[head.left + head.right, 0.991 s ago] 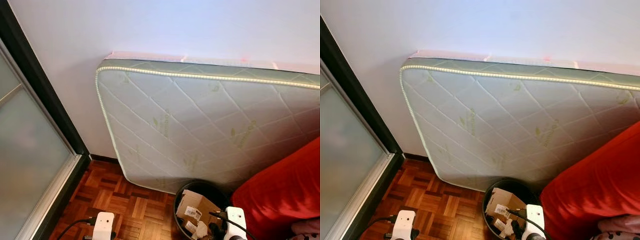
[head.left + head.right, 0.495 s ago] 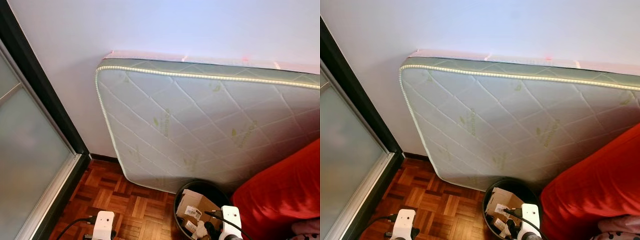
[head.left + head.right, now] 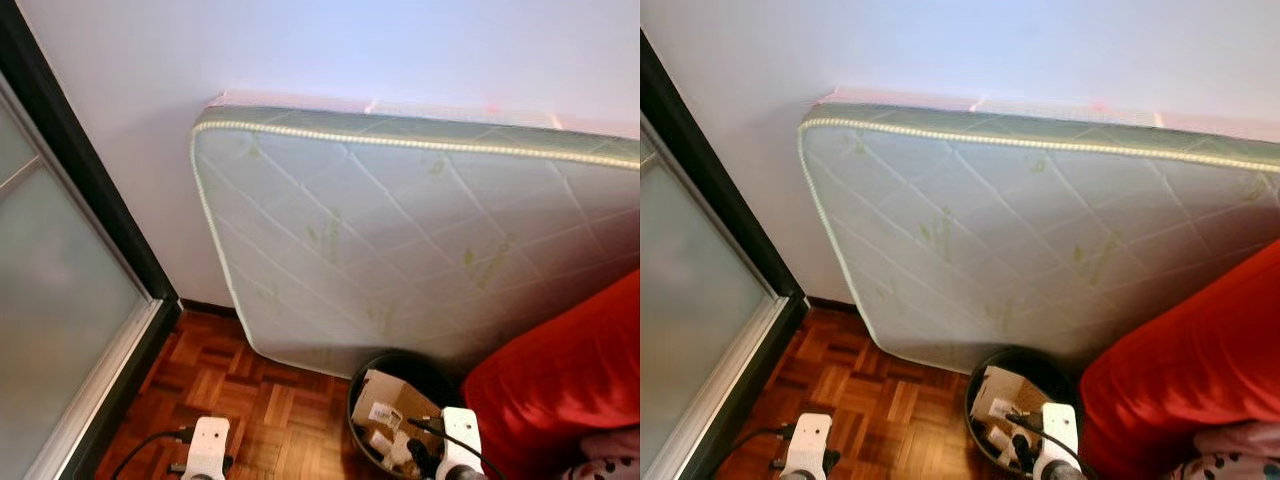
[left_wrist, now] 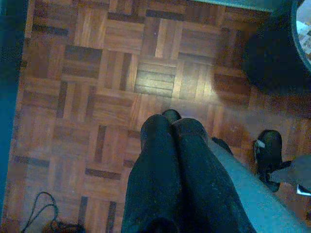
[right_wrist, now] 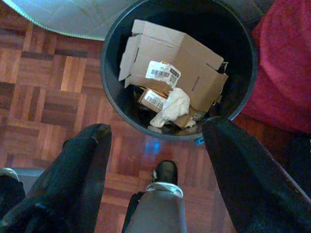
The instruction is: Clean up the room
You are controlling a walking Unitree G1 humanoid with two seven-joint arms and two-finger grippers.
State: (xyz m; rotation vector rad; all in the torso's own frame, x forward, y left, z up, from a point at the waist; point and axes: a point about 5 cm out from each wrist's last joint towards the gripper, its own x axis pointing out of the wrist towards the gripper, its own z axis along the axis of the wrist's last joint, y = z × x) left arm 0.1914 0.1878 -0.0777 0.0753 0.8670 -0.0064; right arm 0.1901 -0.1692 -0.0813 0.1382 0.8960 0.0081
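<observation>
left tool (image 4: 169,127): fingers pressed together, over bare parquet floor (image 4: 97,87)
bin (image 5: 178,68): black, beside mattress (image 3: 400,240) and red bedding (image 3: 560,390), holds cardboard (image 5: 175,60) and crumpled paper (image 5: 171,107)
right tool (image 5: 155,141): fingers spread wide, empty, just above bin's near rim

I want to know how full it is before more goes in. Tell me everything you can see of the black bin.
The black bin is round, smooth-walled, likely plastic, standing upright on the parquet floor. It sits at the foot of the leaning mattress, beside the red cover. Inside lie a flattened cardboard box with a barcode label, a smaller labelled carton and a crumpled white tissue. The load sits below the rim. The open right gripper hangs above it.
</observation>
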